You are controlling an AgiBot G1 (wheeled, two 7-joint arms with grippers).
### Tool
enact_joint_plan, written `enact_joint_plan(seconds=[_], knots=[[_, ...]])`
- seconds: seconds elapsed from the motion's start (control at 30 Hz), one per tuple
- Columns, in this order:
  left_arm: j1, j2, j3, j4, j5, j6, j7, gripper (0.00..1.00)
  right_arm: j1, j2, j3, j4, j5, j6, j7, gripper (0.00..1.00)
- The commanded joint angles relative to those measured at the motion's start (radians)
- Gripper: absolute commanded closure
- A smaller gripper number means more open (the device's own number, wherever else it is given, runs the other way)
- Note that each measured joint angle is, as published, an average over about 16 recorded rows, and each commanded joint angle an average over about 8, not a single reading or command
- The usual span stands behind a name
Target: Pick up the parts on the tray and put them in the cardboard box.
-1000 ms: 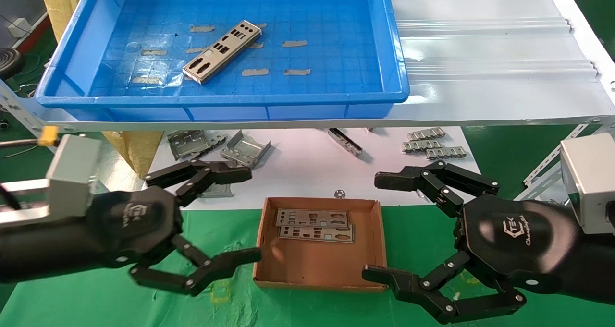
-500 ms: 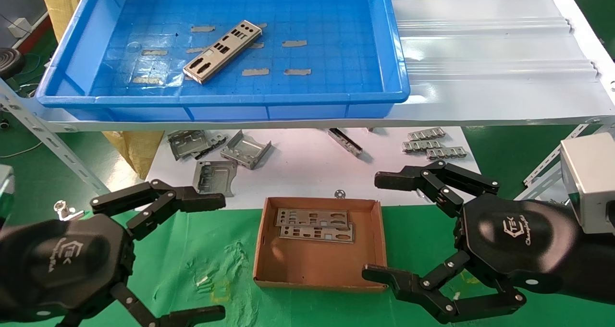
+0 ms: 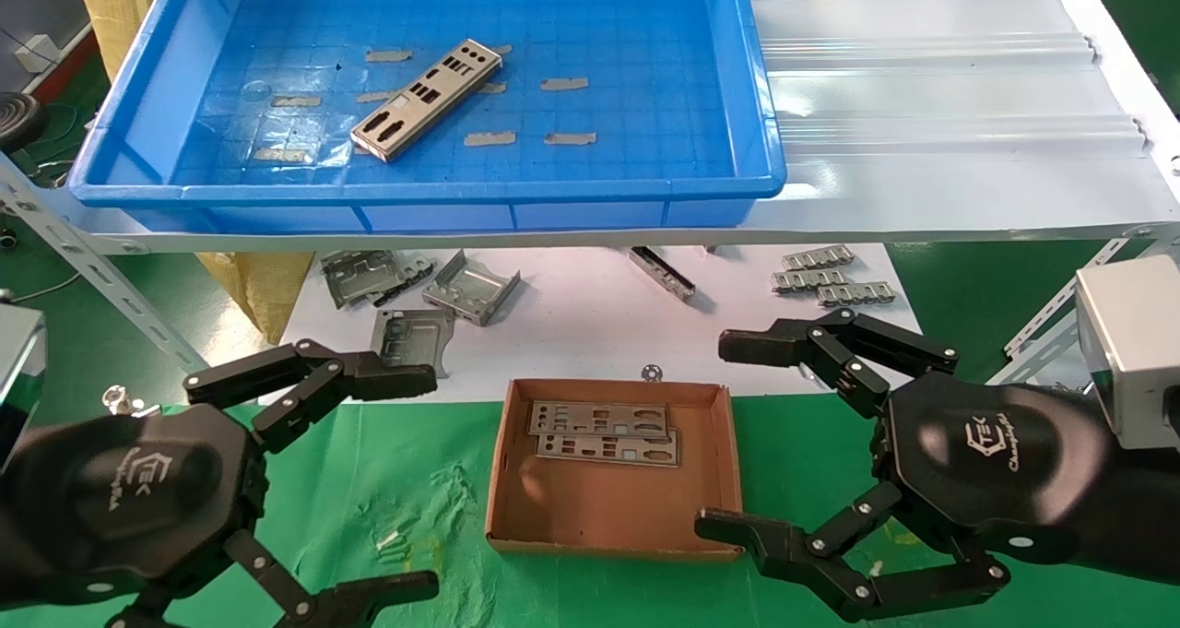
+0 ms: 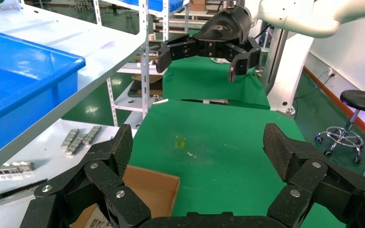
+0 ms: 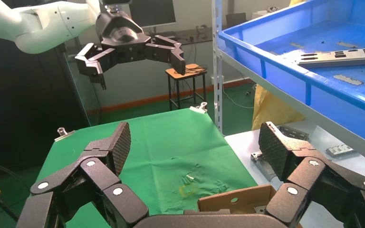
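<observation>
We see one part (image 3: 427, 99) in the tray (image 3: 590, 188), long axis diagonal, far end toward our right | two parts (image 3: 604, 432), apparently overlapping, lie crosswise in the cardboard box (image 3: 728, 480) | left gripper (image 3: 406, 485) and right gripper (image 3: 728, 434) flank the box, both spread, empty.

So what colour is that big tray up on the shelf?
Bright blue, with a grid-patterned floor; the tray shows best in the head view.
</observation>
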Motion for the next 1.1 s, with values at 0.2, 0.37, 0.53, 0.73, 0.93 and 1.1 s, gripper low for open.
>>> enact_joint_plan(seconds=[0.2, 0.37, 0.53, 0.73, 0.93, 1.1], knots=[[-0.004, 0.005, 0.004, 0.007, 0.002, 0.000, 0.002, 0.00, 0.000, 0.000, 0.000, 0.000, 0.000, 0.000, 0.000, 0.00], [-0.005, 0.007, 0.006, 0.010, 0.003, -0.001, 0.003, 0.00, 0.000, 0.000, 0.000, 0.000, 0.000, 0.000, 0.000, 0.00], [-0.006, 0.008, 0.007, 0.012, 0.004, -0.001, 0.004, 0.00, 0.000, 0.000, 0.000, 0.000, 0.000, 0.000, 0.000, 0.00], [-0.007, 0.009, 0.008, 0.014, 0.005, -0.001, 0.004, 0.00, 0.000, 0.000, 0.000, 0.000, 0.000, 0.000, 0.000, 0.00], [-0.007, 0.009, 0.008, 0.015, 0.005, -0.001, 0.005, 0.00, 0.000, 0.000, 0.000, 0.000, 0.000, 0.000, 0.000, 0.00], [-0.008, 0.009, 0.008, 0.015, 0.006, -0.001, 0.005, 0.00, 0.000, 0.000, 0.000, 0.000, 0.000, 0.000, 0.000, 0.00]])
